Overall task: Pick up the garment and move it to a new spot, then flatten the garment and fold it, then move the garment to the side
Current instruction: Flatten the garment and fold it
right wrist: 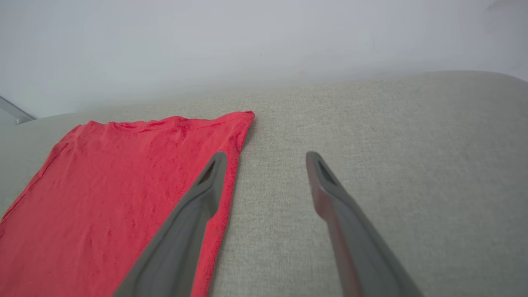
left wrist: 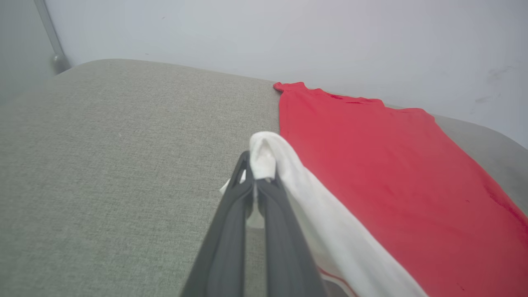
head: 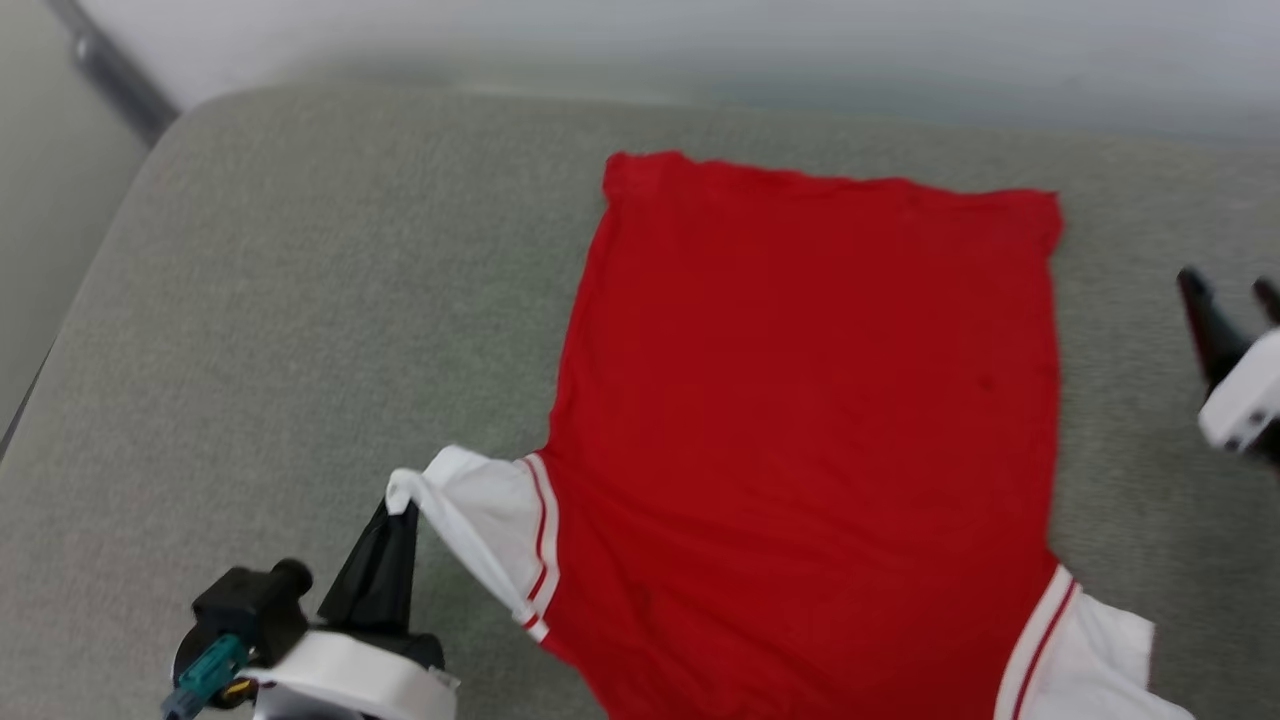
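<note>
The garment (head: pixel 810 420) lies spread flat on the grey cushion, plain red side up, hem toward the far wall, white sleeves at the near corners. My left gripper (head: pixel 400 510) is shut on the tip of the left white sleeve (left wrist: pixel 264 156), lifting that sleeve a little off the fabric surface. The right white sleeve (head: pixel 1090 650) rests flat at the lower right. My right gripper (head: pixel 1228 285) is open beside the garment's right edge (right wrist: pixel 231 173), holding nothing, its fingers (right wrist: pixel 206 194) above the cushion. No print shows on the upturned side.
The grey upholstered cushion (head: pixel 300 350) has a rounded far-left corner, with bare room left of the garment. A pale wall (head: pixel 700 50) runs behind it. A dark metal bar (head: pixel 110 70) slants at the far left.
</note>
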